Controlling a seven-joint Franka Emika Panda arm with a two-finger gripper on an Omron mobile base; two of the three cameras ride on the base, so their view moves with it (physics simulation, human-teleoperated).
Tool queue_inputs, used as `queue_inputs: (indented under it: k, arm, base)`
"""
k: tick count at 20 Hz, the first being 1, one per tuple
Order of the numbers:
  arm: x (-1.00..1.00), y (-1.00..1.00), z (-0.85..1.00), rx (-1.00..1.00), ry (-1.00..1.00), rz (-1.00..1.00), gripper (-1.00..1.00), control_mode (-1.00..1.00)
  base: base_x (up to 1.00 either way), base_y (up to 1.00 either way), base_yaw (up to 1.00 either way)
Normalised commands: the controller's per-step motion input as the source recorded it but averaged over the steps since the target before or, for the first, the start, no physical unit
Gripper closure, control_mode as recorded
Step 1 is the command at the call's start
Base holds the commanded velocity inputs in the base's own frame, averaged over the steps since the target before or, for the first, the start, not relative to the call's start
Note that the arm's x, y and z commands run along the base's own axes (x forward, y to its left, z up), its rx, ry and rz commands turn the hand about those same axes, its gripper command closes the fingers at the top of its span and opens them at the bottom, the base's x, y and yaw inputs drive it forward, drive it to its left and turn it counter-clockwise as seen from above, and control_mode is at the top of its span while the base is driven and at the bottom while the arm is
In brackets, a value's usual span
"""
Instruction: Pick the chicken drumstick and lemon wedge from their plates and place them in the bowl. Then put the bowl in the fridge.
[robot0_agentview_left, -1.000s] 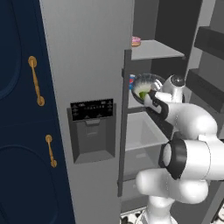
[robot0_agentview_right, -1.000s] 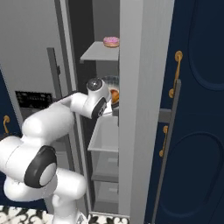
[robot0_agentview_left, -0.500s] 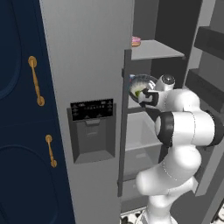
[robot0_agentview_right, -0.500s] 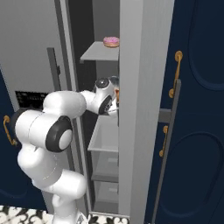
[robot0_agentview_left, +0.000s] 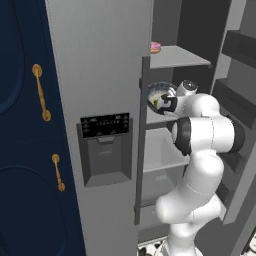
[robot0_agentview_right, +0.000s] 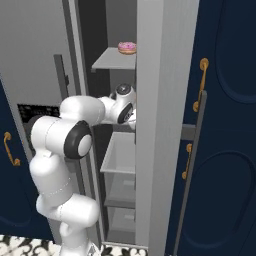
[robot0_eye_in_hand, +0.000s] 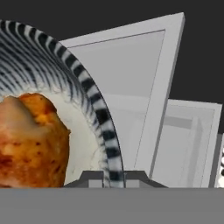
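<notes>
A: The bowl (robot0_agentview_left: 161, 96) is seen tilted inside the open fridge (robot0_agentview_left: 107, 60), at the level of the second shelf (robot0_agentview_left: 162, 155). How is it altered from a second ago?

B: Since then the arm has been stretched out further into the fridge: the elbow, which was low at 4 o'clock of the bowl, has been raised beside it, and the bowl has been carried slightly higher and tipped more on edge. The camera has not been moved.

A: What is given by one view and not by another?

B: In the left base view the lemon wedge (robot0_agentview_left: 161, 102) is seen as a green-yellow speck inside the bowl. In the right base view the bowl is hidden behind the wrist and the door edge. In the hand view the chicken drumstick (robot0_eye_in_hand: 30, 140) is shown close, lying in the bowl at 9 o'clock of the striped rim (robot0_eye_in_hand: 94, 107).

A: And the gripper (robot0_eye_in_hand: 114, 178)?

B: It is pressed together on the bowl's rim, which is pinched between the two finger tips at the bottom of the hand view.

A: What is counted?

B: One bowl, one drumstick, one wedge, one pink doughnut (robot0_agentview_left: 155, 47) on the top shelf (robot0_agentview_right: 112, 59), and four brass handles (robot0_agentview_left: 41, 92) on the navy cabinets (robot0_agentview_right: 227, 125).
</notes>
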Motion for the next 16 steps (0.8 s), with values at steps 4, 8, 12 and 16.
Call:
queue_inputs:
  k: [4, 8, 12, 16]
  arm:
    - [0.00, 0.00, 0.00, 0.00, 0.00, 0.00, -1.00, -1.00]
    - [-0.56, 0.00, 0.07, 0.00, -0.16, 0.00, -1.00, -1.00]
    - [-0.92, 0.00, 0.36, -0.04, -0.41, 0.00, -1.00, -1.00]
    - [-0.95, 0.08, 0.78, -0.08, -0.52, -0.07, -1.00, -1.00]
  base:
    - [0.00, 0.00, 0.00]
    - [0.00, 0.00, 0.00]
    - [0.00, 0.00, 0.00]
    - [0.00, 0.00, 0.00]
